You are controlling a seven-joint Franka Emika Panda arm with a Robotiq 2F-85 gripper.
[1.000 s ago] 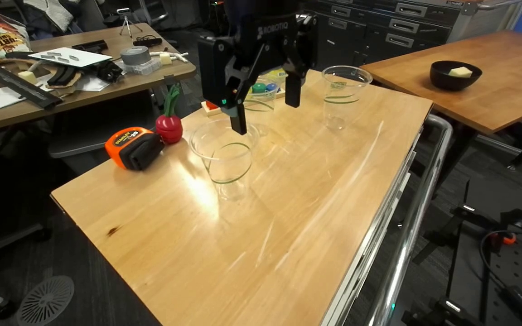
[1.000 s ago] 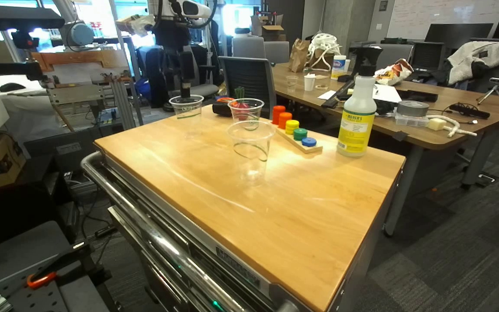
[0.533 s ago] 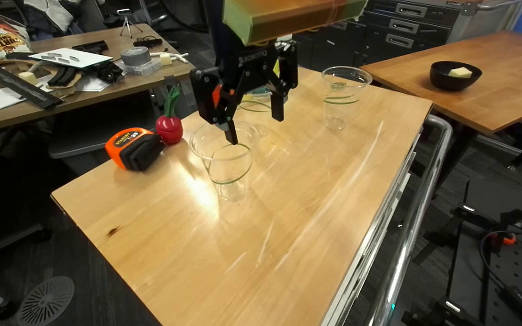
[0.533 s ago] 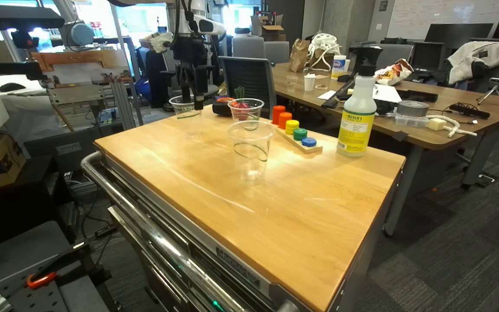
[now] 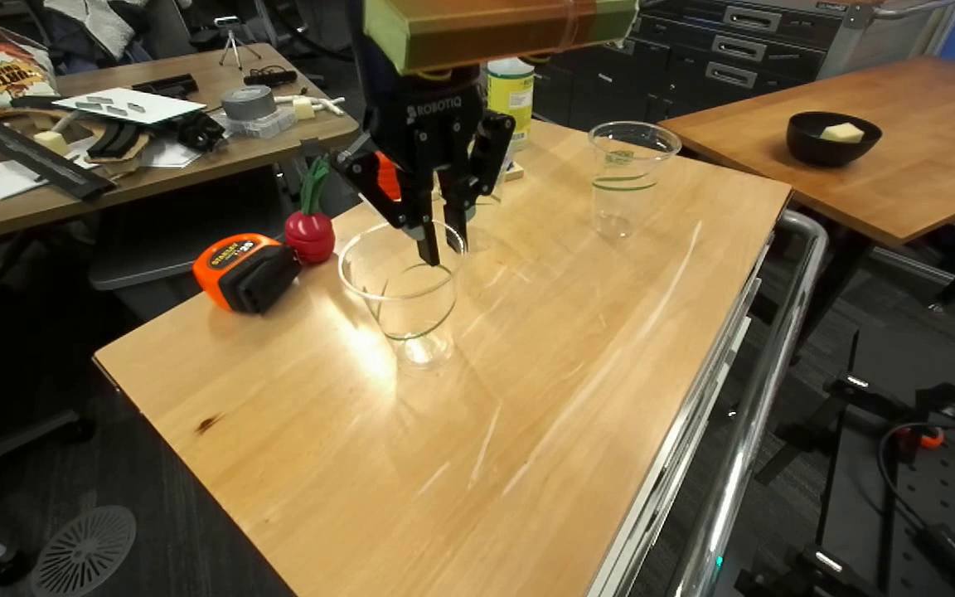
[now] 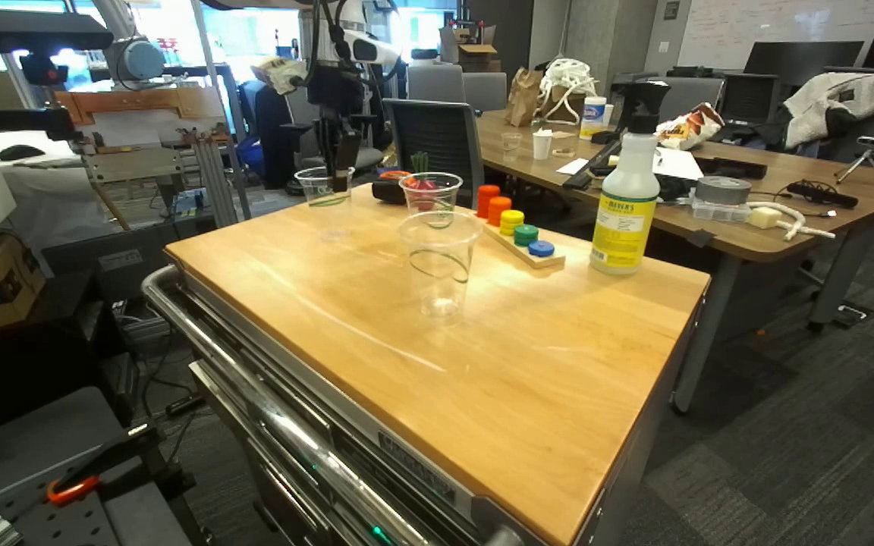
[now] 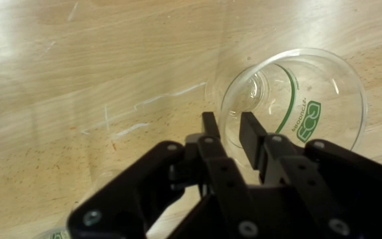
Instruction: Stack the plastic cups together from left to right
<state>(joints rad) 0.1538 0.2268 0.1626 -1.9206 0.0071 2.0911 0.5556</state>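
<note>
Three clear plastic cups stand on the wooden tabletop. In an exterior view, my gripper has come down at the rim of the nearest cup, which leans slightly. The wrist view shows the wall of this cup passing between the fingers, one inside the mouth and one outside. A gap shows between the narrowed jaws, so the gripper is open around the wall, not clamped. Another cup stands upright farther off. The last cup is by the blocks, mostly hidden behind the gripper in the same exterior view.
An orange tape measure and a red radish toy sit left of the nearest cup. Several coloured blocks are on a wooden base. A yellow-labelled bottle stands beyond them. A metal rail runs along the table edge.
My gripper has lowered to the nearest cup, and its jaws have moved from wide apart to close together. That cup's rim has shifted a little left in one exterior view.
</note>
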